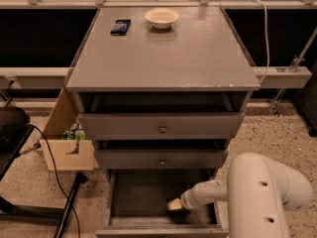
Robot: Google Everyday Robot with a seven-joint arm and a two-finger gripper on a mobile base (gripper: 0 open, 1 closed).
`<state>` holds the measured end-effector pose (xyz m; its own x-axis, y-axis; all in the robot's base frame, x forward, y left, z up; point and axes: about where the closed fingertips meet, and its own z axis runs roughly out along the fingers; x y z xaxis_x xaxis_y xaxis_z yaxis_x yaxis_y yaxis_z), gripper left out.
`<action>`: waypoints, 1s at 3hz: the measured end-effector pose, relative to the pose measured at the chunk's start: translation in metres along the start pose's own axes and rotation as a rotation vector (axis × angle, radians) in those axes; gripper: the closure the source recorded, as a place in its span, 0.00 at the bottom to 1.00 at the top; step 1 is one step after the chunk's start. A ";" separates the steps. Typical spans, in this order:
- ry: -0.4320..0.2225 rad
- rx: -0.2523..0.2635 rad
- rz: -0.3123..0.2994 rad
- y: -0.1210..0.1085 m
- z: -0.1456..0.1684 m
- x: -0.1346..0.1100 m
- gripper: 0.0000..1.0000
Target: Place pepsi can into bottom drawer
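Observation:
The bottom drawer [141, 195] of the grey cabinet is pulled open and shows a plain grey box interior. My white arm reaches in from the lower right, and my gripper [174, 205] sits low inside the drawer, near its front right part. The pepsi can is not in view; no blue can shows on the cabinet top or in the drawer.
A white bowl [161, 17] and a flat dark phone-like object [121, 26] lie at the back of the cabinet top [163, 58]. The two upper drawers with round knobs [162, 129] are closed. A wooden box [67, 152] and black cables [49, 157] are on the floor to the left.

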<state>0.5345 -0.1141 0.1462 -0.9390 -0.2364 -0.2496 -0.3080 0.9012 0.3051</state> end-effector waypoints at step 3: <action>0.000 0.000 0.000 0.000 0.000 0.000 0.36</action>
<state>0.5344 -0.1140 0.1462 -0.9391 -0.2365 -0.2495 -0.3080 0.9011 0.3051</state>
